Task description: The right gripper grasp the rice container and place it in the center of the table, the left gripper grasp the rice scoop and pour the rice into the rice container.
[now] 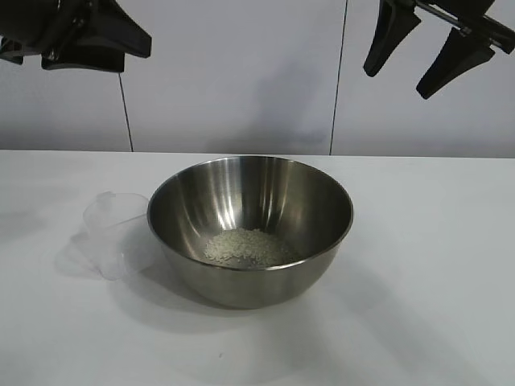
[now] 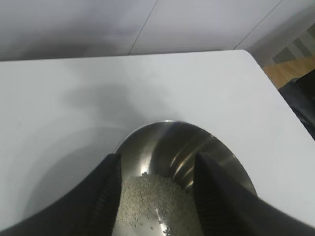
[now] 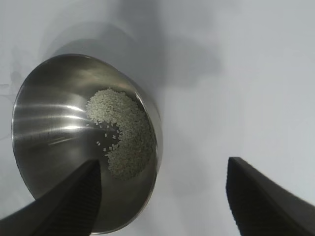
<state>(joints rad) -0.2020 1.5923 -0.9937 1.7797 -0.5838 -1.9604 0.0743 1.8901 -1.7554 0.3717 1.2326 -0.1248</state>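
Exterior view: the rice container [image 1: 250, 229] sits mid-table [image 1: 434, 273] holding the rice [image 1: 245, 247]; the rice scoop [image 1: 113, 233] lies touching it at nine o'clock. The left gripper [image 1: 96, 40] and the right gripper [image 1: 426, 52] hang overhead, both spread and empty.

Left wrist view: parted fingers [image 2: 106, 196] frame the bowl.

Right wrist view: wide fingers [image 3: 261, 196], bowl at nine o'clock.

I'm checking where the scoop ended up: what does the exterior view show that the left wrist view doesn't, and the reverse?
Only the exterior view shows the rice scoop, lying empty on the table against the rice container's left side, and the right gripper open and raised at upper right. Only the left wrist view shows the table's far corner and some floor beyond. Both show the container, the rice inside it, and the left gripper, open and empty.
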